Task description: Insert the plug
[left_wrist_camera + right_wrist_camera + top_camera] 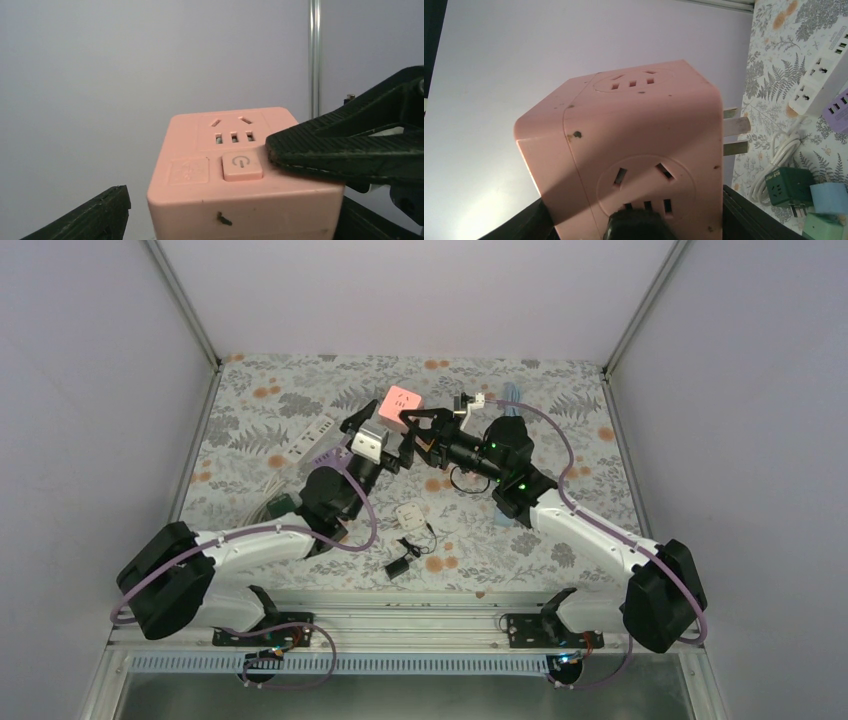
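A pink cube socket (403,403) is held up above the table by my right gripper, whose fingers (90,215) flank it low down. Its power button (242,166) faces the left wrist camera. In the right wrist view the cube (634,125) fills the frame, with its metal prongs (736,135) pointing right. A black gripper fingertip (639,226) sits against the lower slots of the facing socket. My left gripper has its fingers (746,215) spread wide on either side of the cube. One of my right gripper's fingers (350,150) lies across the button face.
On the left of the floral table lie a white power strip (310,437), a purple block (330,455) and green adapters (280,505) with a white cable. A white adapter (410,515) and a black adapter with cord (400,562) lie near the front middle.
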Available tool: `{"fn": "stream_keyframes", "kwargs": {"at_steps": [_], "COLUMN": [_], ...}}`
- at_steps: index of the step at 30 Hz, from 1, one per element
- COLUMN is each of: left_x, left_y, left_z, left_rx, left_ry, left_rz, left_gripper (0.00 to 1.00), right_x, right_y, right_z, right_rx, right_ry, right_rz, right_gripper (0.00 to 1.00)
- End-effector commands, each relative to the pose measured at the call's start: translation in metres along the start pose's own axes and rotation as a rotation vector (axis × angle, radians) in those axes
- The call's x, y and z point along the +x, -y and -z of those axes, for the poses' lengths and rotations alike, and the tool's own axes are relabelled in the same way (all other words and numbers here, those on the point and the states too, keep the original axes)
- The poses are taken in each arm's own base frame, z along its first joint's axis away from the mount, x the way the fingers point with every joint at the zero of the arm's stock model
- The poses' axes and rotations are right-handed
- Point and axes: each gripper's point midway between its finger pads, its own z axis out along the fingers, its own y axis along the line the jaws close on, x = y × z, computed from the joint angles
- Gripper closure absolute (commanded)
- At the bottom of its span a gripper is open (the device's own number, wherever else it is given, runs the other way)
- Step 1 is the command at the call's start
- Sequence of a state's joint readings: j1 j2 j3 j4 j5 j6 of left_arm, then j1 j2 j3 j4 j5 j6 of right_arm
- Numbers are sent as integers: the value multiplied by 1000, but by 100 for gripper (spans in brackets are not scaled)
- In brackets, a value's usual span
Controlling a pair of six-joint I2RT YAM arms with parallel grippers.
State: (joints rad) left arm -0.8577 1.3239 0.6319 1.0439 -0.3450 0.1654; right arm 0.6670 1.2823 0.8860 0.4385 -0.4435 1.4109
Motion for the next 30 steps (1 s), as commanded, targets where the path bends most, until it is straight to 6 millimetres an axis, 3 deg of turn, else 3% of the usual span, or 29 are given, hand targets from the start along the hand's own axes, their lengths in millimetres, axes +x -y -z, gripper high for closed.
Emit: {"fn": "stream_keyframes", "kwargs": {"at_steps": [1,4,12,16,18,21,25,30], "left_x": [-7,-4,2,0,-1,0,10,23], "left_y": [-5,-3,11,15,13,14,15,17], "left_z": [-2,1,-4,-10,-10,-7,1,12], "left_rx": [-48,-49,-4,5,-4,16,88,185], "left_ry": [24,23,21,13,13,6,-26,-72], "left_rz": [76,92,7,-30,-46,-74,-96,-146], "left_gripper": [15,21,18,30,37,39,41,44], "right_x": [-2,-3,-6,-9,-11,-21,-38,-39], "right_y": [-26,-24,-27,-25,-17,-12,17,31], "right_z": [0,-1,0,4,6,15,40,72], "right_rx": [-77,-69,-60,-30,15,86,329,529], "right_ry": [9,17,31,56,71,137,203,93], "right_rz": [26,14,21,48,62,193,414,751], "right_gripper": [48,48,48,44,32,16,10,6]}}
